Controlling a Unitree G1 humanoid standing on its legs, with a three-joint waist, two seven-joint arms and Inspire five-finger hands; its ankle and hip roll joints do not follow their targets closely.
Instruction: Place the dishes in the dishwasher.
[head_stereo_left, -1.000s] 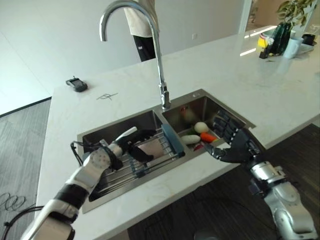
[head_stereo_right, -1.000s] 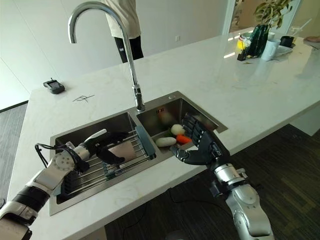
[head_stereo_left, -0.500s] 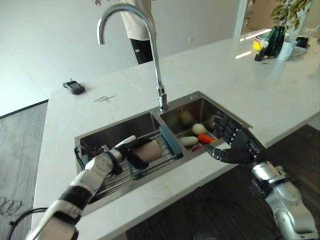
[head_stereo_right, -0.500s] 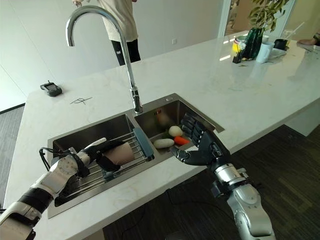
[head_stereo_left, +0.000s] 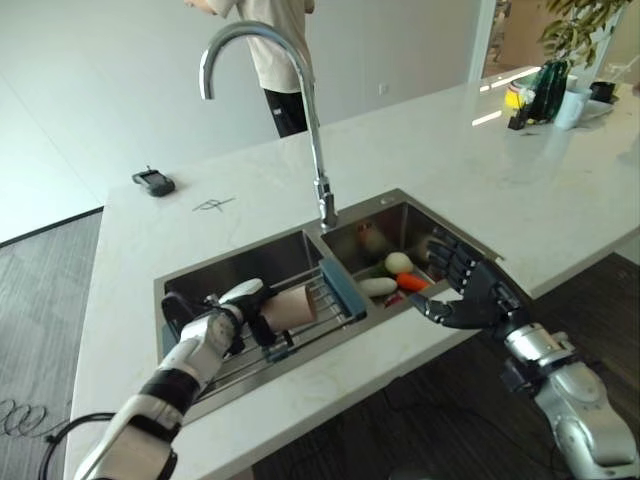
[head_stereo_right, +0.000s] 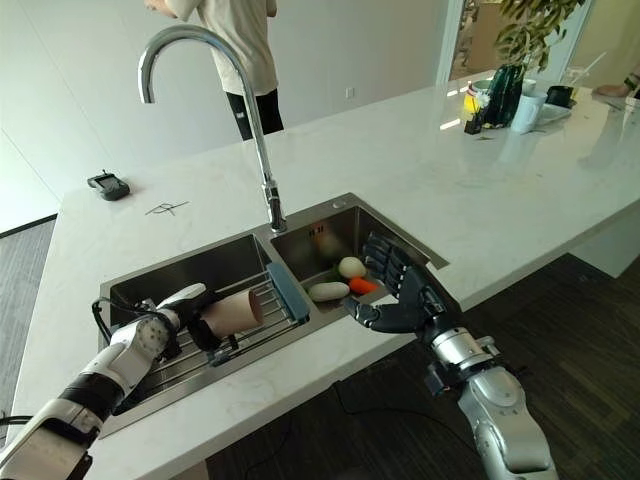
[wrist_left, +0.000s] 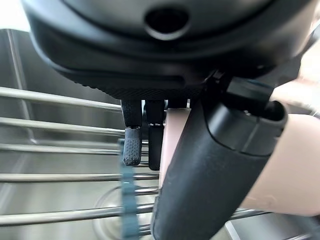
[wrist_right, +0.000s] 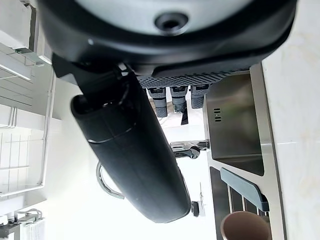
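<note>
Your left hand (head_stereo_left: 238, 306) is curled round the pinkish cup (head_stereo_left: 291, 306), which lies on its side on the wire rack (head_stereo_right: 262, 322) in the left sink basin. Your right hand (head_stereo_right: 400, 302) hovers with fingers spread above the vegetables (head_stereo_left: 392, 275) in the right basin. A white counter (head_stereo_left: 420, 150) surrounds the sink; a person (head_stereo_right: 234, 38) stands beyond it.

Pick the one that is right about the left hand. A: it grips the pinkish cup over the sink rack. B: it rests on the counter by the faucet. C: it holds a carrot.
A: the left hand has its fingers curled round the pinkish cup above the wire rack in the left basin.
</note>
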